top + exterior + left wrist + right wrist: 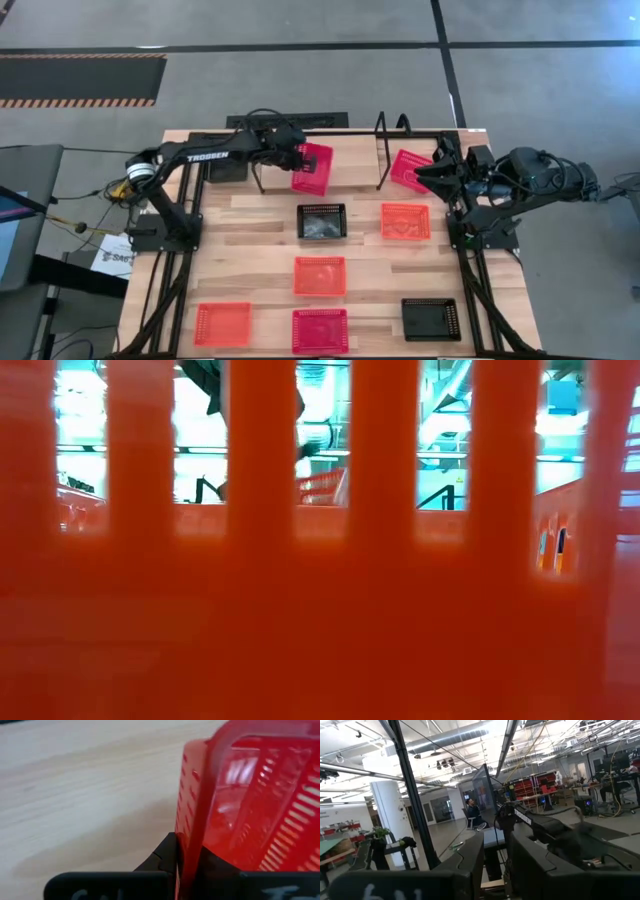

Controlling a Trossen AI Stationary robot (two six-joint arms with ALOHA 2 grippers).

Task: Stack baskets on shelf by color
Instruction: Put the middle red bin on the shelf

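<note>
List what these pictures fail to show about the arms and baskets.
Low view: an orange basket against the lens hides the table.
High view: how high the right gripper is above the table is hard to tell.
Left wrist view: the clamped basket in the left gripper is blurred and cut off by the edges.

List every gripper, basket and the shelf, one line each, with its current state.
left gripper: shut on red basket, over the shelf's left part.
red basket: held, tilted.
right gripper: held high above the table, empty.
pink basket: tilted.
shelf: holds no stack yet.
black baskets: flat on table, upright.
orange baskets: flat, upright.
front red basket: flat, upright.
</note>
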